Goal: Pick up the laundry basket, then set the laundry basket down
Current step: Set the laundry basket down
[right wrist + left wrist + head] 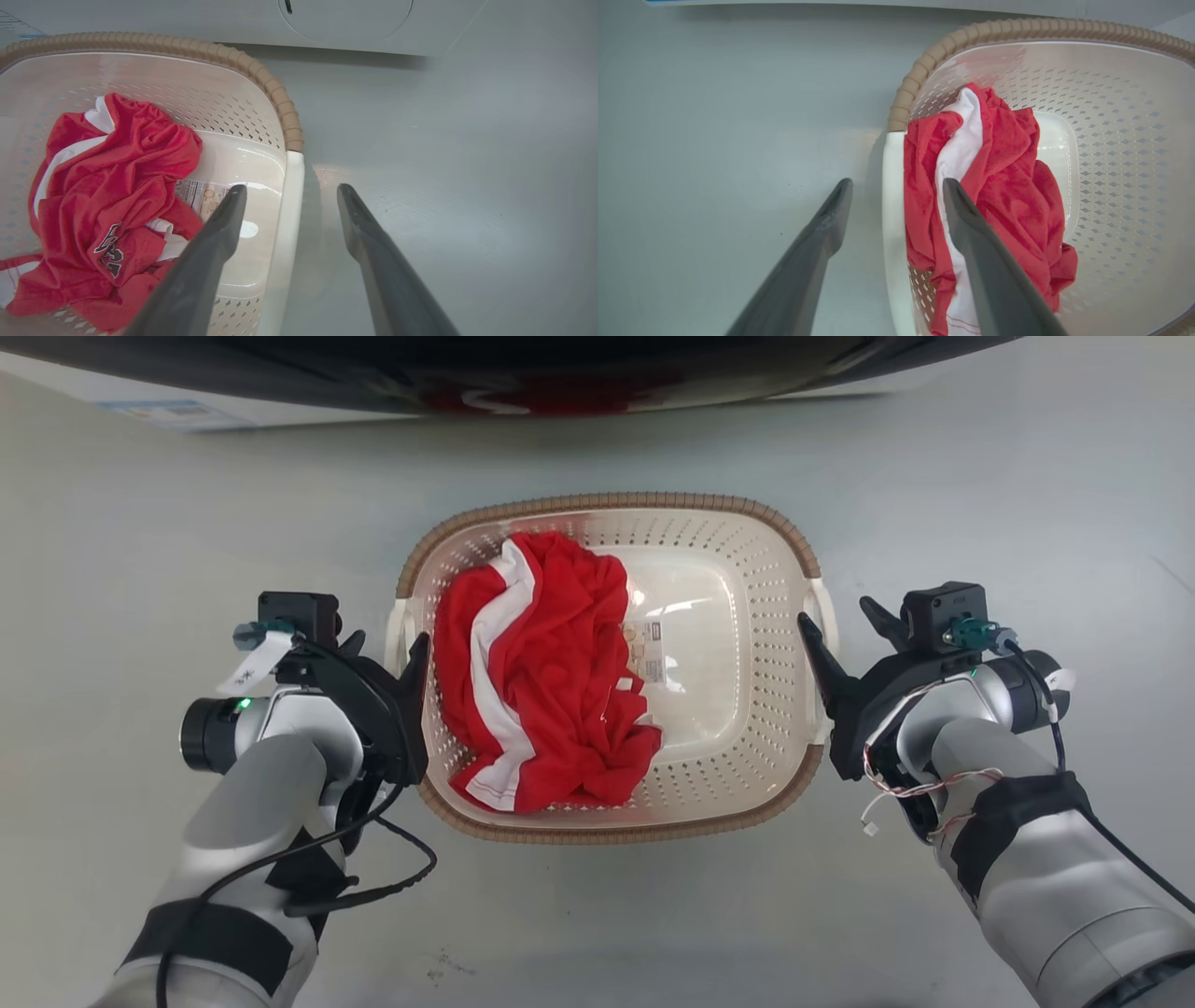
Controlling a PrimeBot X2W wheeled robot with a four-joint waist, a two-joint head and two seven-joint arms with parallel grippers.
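The laundry basket [607, 504] stands on the grey floor in the middle of the head view, cream with perforated walls and a brown rim. A crumpled red and white garment [532, 672] lies in its left half, beside a label on the base. My left gripper [387, 644] is open and straddles the white left handle [892, 210], one finger inside the basket over the garment, the other outside. My right gripper [834, 613] is open too, astride the white right handle [292, 196]. Neither pair of fingers presses the handle between them.
A white appliance [345, 18] with a round door outline stands just beyond the basket. A dark curved shape [523, 373] runs along the top edge of the head view. Bare grey floor [140, 569] spreads to both sides and in front.
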